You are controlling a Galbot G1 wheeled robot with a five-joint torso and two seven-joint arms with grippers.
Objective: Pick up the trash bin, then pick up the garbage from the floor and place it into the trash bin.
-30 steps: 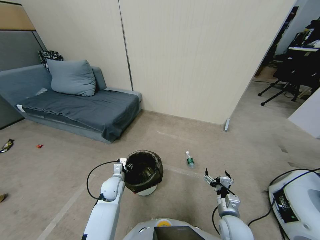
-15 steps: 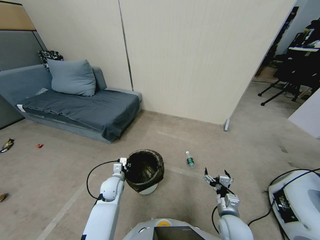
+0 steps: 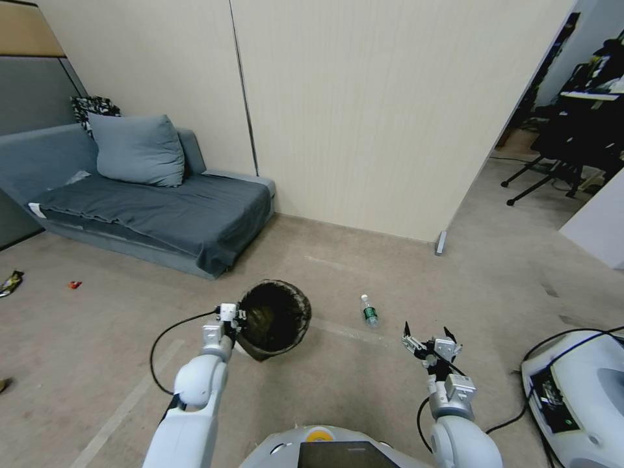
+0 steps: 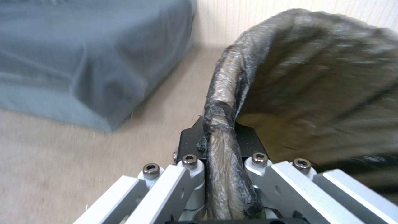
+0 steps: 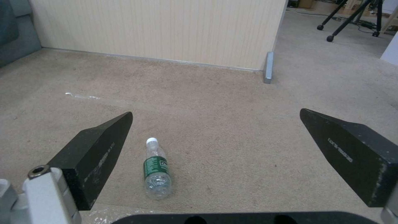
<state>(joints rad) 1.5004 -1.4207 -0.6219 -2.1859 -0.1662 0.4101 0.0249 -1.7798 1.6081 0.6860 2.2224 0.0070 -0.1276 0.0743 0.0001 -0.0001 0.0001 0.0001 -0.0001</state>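
My left gripper [image 3: 235, 320] is clamped on the left rim of the trash bin [image 3: 273, 317], jaws closed tight over the bag liner [image 4: 315, 84] where it folds over the edge (the left wrist view shows the plastic bunched between the two sides). The bin hangs tilted, mouth facing the head camera, its base clear of the floor [image 3: 338, 390]. It sits in front of me, left of centre, nearer than the grey sofa [image 3: 149, 208].

My right gripper [image 3: 428, 338] is held out low over the floor on my right, jaws wide open and holding nothing. A clear plastic bottle [image 5: 157, 169] with a green label lies on its side on the floor ahead of it, between the bin and that gripper, touching neither.

Garbage on the floor, well apart from the bin at far left: a tiny red scrap [image 3: 75, 285] and a dark wrapper [image 3: 11, 283] at the frame edge.
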